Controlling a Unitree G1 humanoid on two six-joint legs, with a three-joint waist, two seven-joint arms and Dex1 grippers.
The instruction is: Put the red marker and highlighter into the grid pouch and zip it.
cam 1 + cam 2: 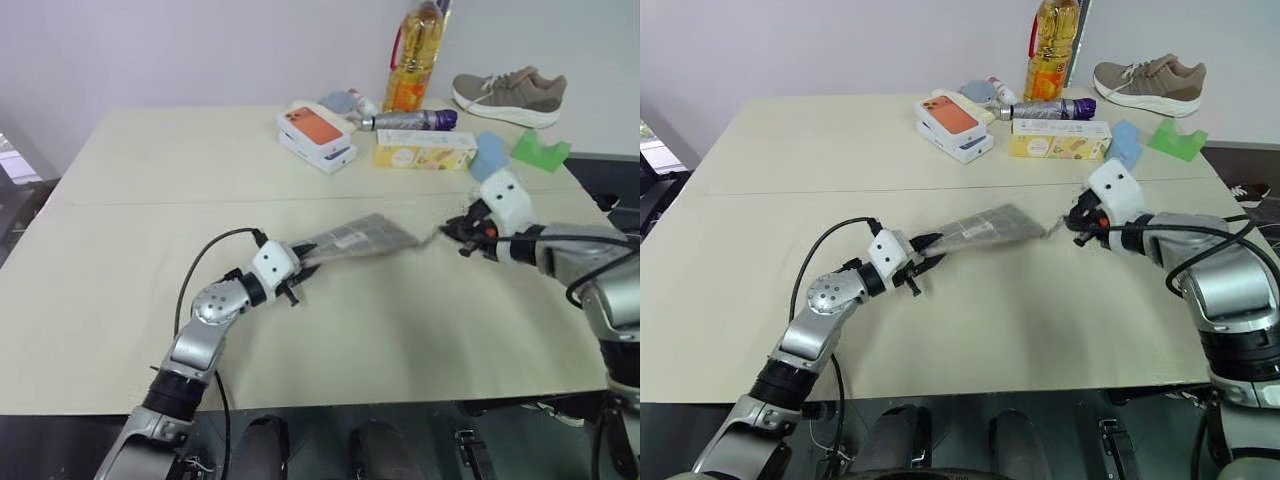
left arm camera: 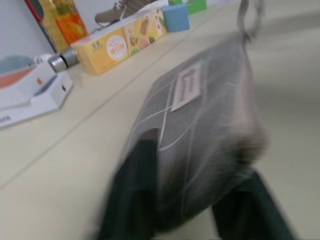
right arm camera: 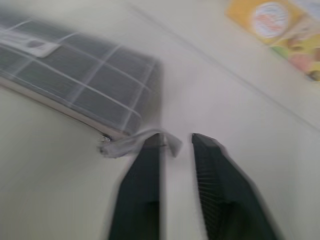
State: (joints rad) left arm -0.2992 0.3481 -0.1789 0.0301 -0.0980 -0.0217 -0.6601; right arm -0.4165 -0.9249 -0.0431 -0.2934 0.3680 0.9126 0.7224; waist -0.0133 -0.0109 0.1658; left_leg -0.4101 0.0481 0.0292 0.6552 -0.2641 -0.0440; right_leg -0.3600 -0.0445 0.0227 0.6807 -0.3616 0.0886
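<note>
The grid pouch [image 1: 358, 236], grey with white grid lines and a white label, is held up over the middle of the table. My left gripper [image 1: 298, 266] is at its near-left end, fingers closed on the pouch's end [image 2: 200, 125]. Just off the pouch's right end, my right gripper [image 1: 456, 231] stands open with a narrow gap. The pale zipper pull [image 3: 130, 142] lies against one fingertip, not between the two. The red marker and the highlighter are out of view.
Along the table's far edge stand an orange-topped phone box [image 1: 315, 135], a yellow carton [image 1: 424, 150], a purple-grey cylinder [image 1: 410, 120], an oil bottle [image 1: 415, 55], a blue block [image 1: 490, 155], a green notched block [image 1: 540, 150] and a shoe [image 1: 510, 95].
</note>
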